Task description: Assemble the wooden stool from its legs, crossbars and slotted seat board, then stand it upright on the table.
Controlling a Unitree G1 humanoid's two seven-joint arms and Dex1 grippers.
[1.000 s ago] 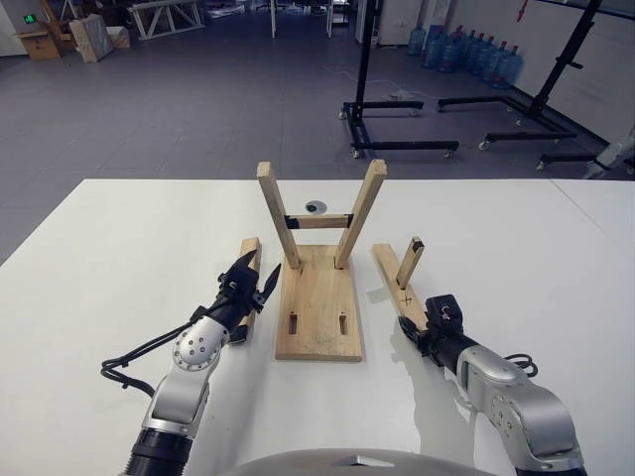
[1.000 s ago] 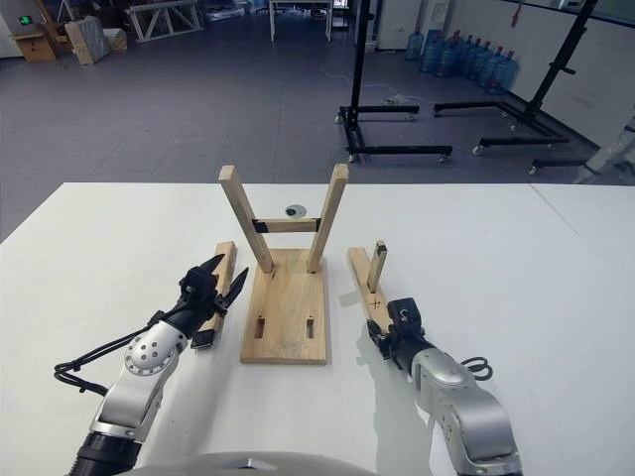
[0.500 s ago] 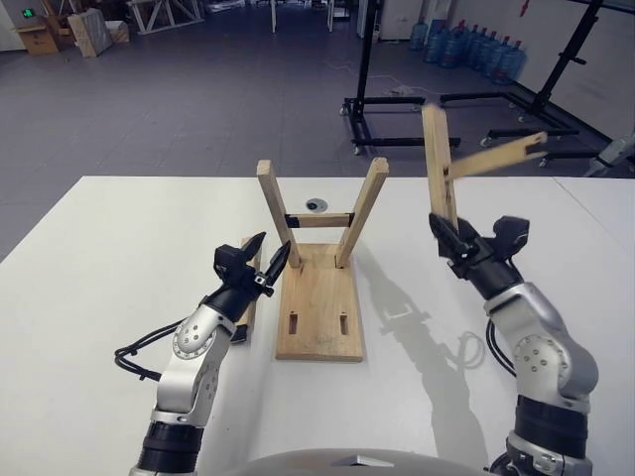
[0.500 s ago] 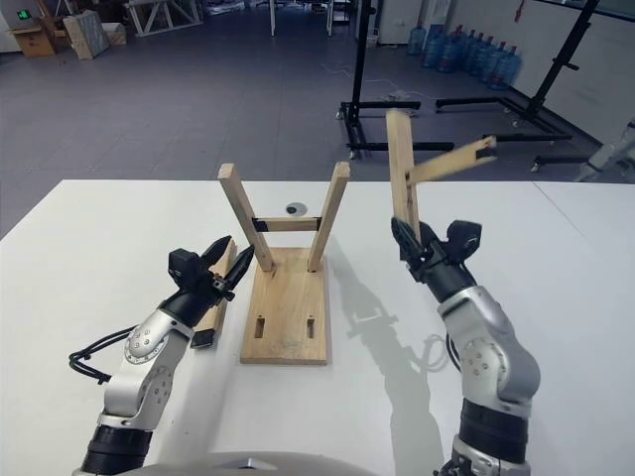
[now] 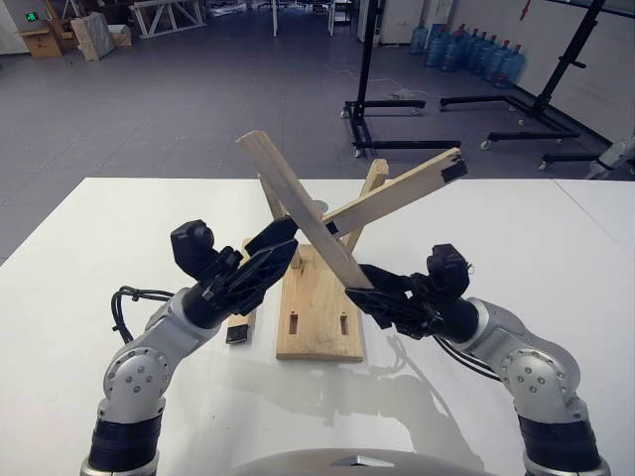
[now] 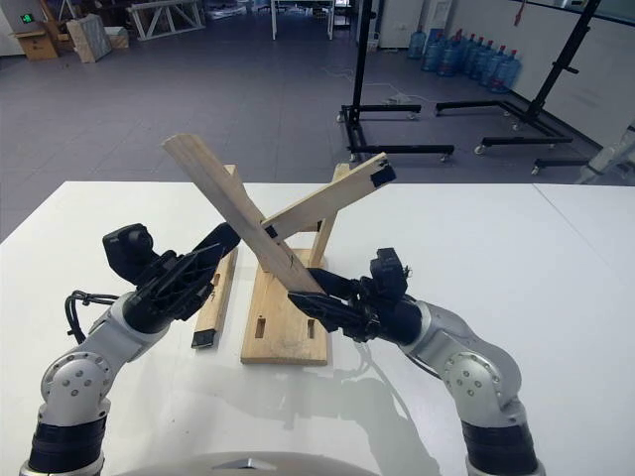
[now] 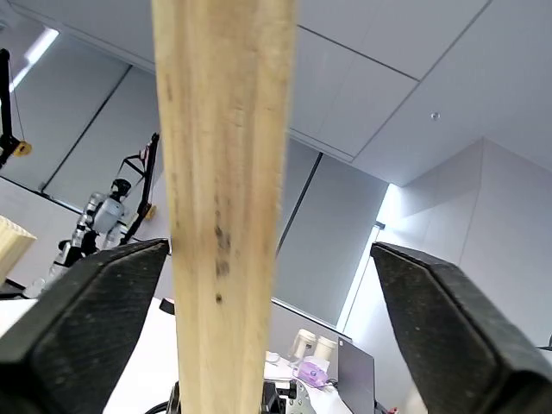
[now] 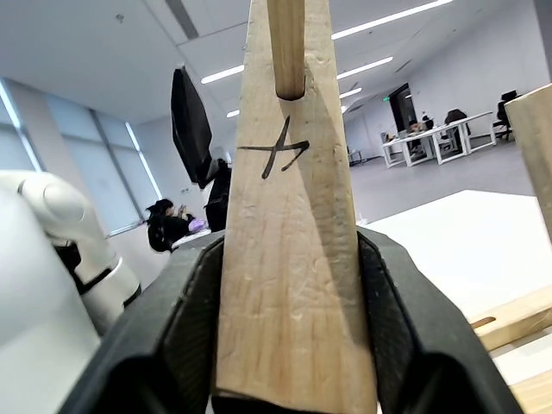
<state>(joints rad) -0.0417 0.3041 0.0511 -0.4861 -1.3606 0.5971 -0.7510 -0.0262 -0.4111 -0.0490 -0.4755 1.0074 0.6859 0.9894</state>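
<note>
Inspector: Step in hand at that moment?

Operator: Fitting of the second leg set. My right gripper (image 5: pixel 365 297) was clamped on the lower end of the held leg (image 5: pixel 288 188). The leg slanted up and away from it, and its crossbar (image 5: pixel 397 188) jutted off to one side. My left gripper (image 5: pixel 288 243) had its fingers spread, one on either side of that leg's middle. As far as I could judge, neither touched it.

Inspector: Position of the seat board?

Operator: The seat board (image 5: pixel 317 342) lay flat directly below both grippers. The standing legs (image 5: pixel 374 174) were already in its far end. The vacant slots (image 5: pixel 342 322) were at its near end. A spare leg (image 6: pixel 210 307) lay just under my left gripper, beside the board.

Inspector: Next move?

Operator: In my judgement: close the left gripper for support, swing the leg vertical, align its foot with a vacant slot, then press down.

Inspector: Surface and room?

Operator: White table (image 5: pixel 79 248). Beyond it were grey floor, black wheeled frames (image 5: pixel 397 109) and water bottles (image 5: pixel 476 55).
</note>
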